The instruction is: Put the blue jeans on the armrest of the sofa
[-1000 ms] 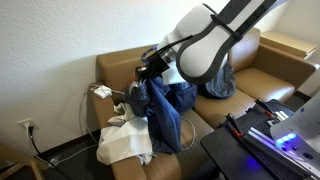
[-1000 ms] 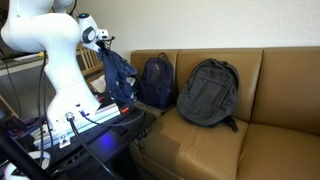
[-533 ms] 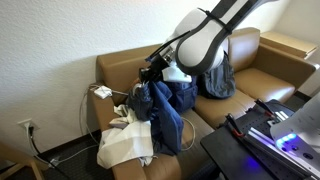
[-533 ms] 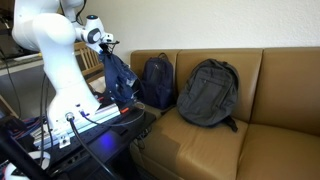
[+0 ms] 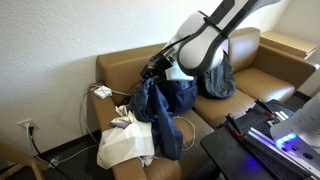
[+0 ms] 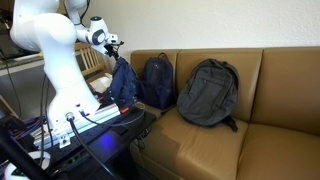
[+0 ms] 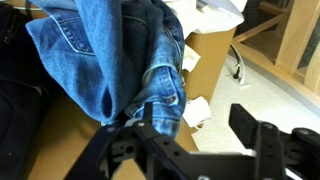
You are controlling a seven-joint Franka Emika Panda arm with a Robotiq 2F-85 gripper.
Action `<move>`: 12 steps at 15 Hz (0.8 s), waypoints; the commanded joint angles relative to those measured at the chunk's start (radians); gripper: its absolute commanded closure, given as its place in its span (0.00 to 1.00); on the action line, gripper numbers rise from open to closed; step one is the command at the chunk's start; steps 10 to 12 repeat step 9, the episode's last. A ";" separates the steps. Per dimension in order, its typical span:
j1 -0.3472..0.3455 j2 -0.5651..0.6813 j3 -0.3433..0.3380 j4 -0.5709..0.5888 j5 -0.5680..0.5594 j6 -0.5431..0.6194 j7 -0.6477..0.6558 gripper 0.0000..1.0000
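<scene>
Blue jeans (image 5: 162, 112): where are they right now?

They are at one end of the sofa (image 6: 250, 135). The robot arm's fingers (image 7: 265, 140) are opening to let them go. They are just beside the armrest (image 7: 212, 55), on its seat side, and are not resting on it.

Which way is their long axis running?

It is running nearly straight up and down. The bunched top is sitting at the fingers, and the denim is drooping down from there, widening as it goes. In both exterior views the lower end is pointing at the seat cushion nearest the armrest. I cannot tell whether it is touching that cushion.

What are the fingers doing?

They are letting go of the blue jeans. In the wrist view the black fingers are coming in from the bottom edge, and a stitched hem is running down toward them. The gap between the fingers is wide.

What else is sitting nearby?

A navy backpack (image 6: 157, 80) is leaning upright against the backrest, right beside the jeans. A larger grey backpack (image 6: 208, 92) is leaning one seat further along. A white cloth (image 5: 125, 140) is lying heaped on or against the armrest, and I cannot tell which.
</scene>
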 commanded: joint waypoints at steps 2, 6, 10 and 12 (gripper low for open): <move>0.280 0.008 -0.352 -0.027 0.048 -0.007 0.005 0.00; 0.142 -0.008 -0.212 0.000 0.034 0.008 0.120 0.00; 0.191 0.009 -0.258 0.000 0.035 0.004 0.089 0.00; 0.191 0.009 -0.258 0.000 0.035 0.004 0.089 0.00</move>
